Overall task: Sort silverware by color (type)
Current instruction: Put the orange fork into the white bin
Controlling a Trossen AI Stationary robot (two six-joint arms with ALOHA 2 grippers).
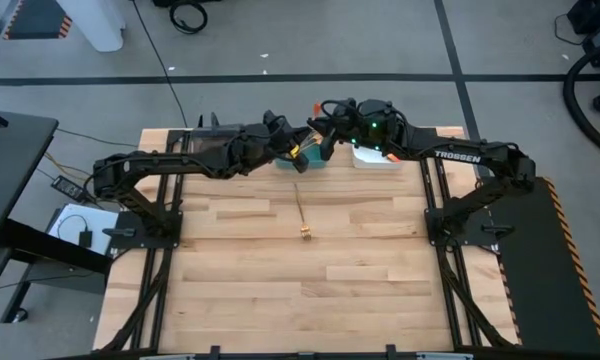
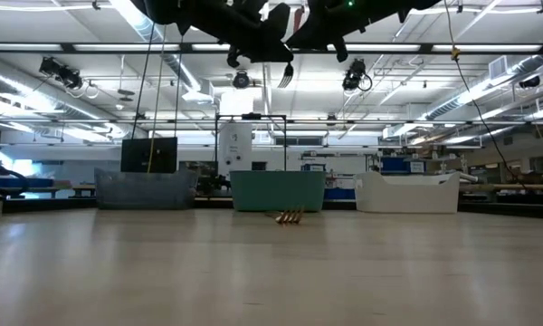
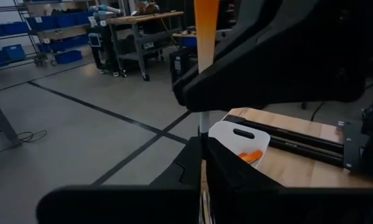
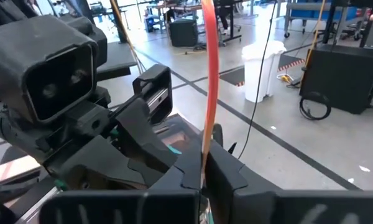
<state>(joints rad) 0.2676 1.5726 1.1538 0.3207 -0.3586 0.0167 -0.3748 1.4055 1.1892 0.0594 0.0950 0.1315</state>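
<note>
An orange-handled fork [image 4: 209, 74] with a silver neck [image 3: 203, 124] is high above the table's far edge, between both grippers. Its tines [image 2: 286, 74] point down below them in the low view. My left gripper [image 3: 202, 165] and right gripper [image 4: 202, 171] meet tip to tip [image 1: 312, 147] over the teal bin [image 2: 278, 190], each shut on the fork. One gold fork [image 1: 302, 215] lies flat on the middle of the table, also seen in the low view [image 2: 290, 216]. Orange pieces lie in the white bin [image 3: 244, 154]. My left gripper pinches the fork's silver neck [image 3: 203, 134] between its two shut fingers; the orange handle runs on past them behind the right gripper. The fork is lifted clear of the table. My right gripper pinches the orange handle [image 4: 206, 146] between its two shut fingers, and the handle stands out long beyond the fingertips. It holds the fork clear in the air, close beside the left gripper's fingers [image 4: 150, 93].
Three bins stand in a row along the far edge: grey [image 2: 145, 188], teal, and white [image 2: 407, 192]. Both arms arch inward over them. Bare wood lies around the gold fork and toward the near edge [image 1: 300, 300].
</note>
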